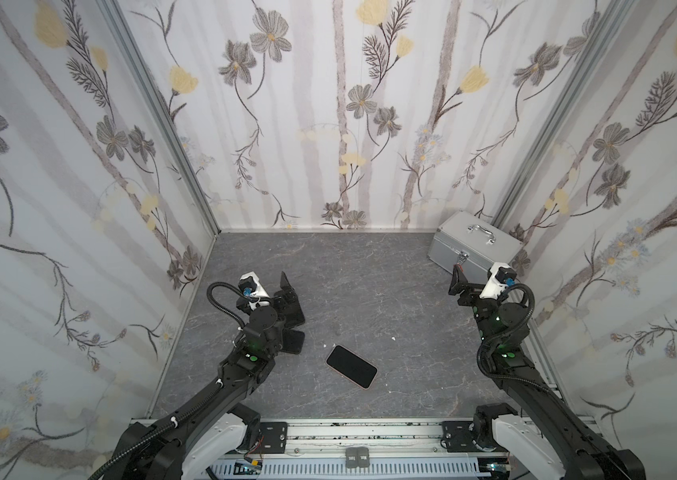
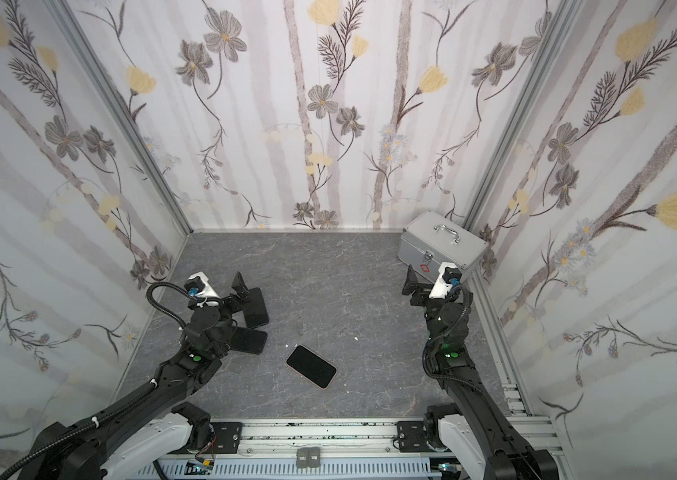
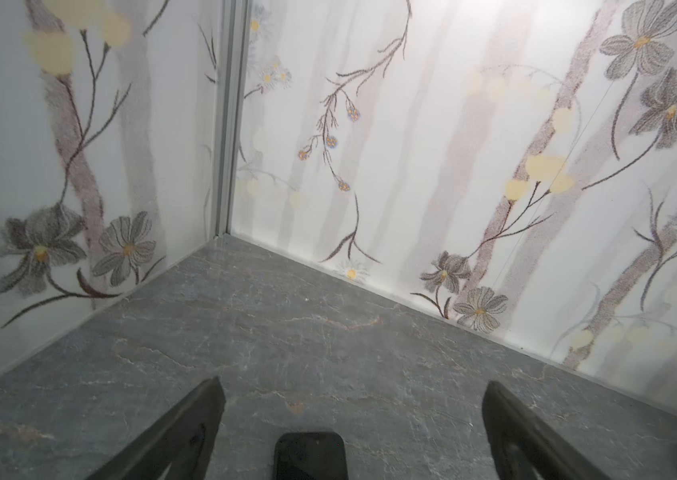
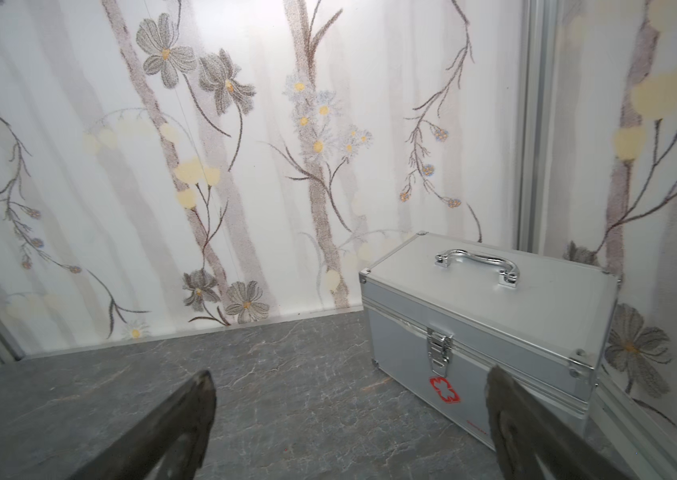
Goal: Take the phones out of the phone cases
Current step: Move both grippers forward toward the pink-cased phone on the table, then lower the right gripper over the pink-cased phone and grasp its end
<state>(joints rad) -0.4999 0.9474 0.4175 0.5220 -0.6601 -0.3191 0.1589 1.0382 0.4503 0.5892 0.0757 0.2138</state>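
A black phone lies screen up in the middle of the grey floor, apart from both grippers. The thin peach rim around it is the phone case. My left gripper stands open over a flat black slab. The slab's rounded end shows between the fingers without touching them. My right gripper is open and empty at the right, far from the phone.
A second flat black slab lies beside the left arm. A silver metal box with a handle stands in the back right corner, just beyond the right gripper. Flowered walls close three sides.
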